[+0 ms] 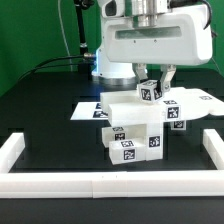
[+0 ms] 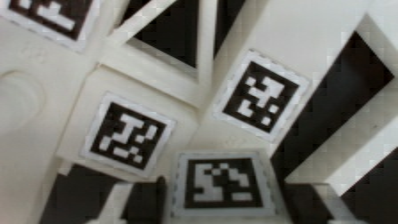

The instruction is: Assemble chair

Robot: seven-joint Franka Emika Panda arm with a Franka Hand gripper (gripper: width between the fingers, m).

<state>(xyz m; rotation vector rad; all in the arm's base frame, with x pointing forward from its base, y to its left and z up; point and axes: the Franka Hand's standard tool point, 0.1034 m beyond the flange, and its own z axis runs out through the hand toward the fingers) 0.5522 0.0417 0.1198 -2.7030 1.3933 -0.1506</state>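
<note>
The chair is a cluster of white blocky pieces (image 1: 130, 128) with black-and-white tags, standing mid-table in the exterior view. My gripper (image 1: 154, 88) hangs straight down over its top. Between the fingers sits a small tagged white piece (image 1: 150, 92), and the jaws are closed on it; it rests on or just above the cluster, and I cannot tell whether it touches. The wrist view is filled by close-up tags, one on the nearest piece (image 2: 222, 185), and by the X-braced panel (image 2: 160, 40). My own fingers show at the bottom there, on both sides of the small piece.
Long white border rails run along the front (image 1: 100, 186), the exterior view's left (image 1: 14, 152) and its right (image 1: 214, 150). The marker board (image 1: 200, 100) lies flat behind the chair pieces. The arm's base (image 1: 105, 65) stands at the back.
</note>
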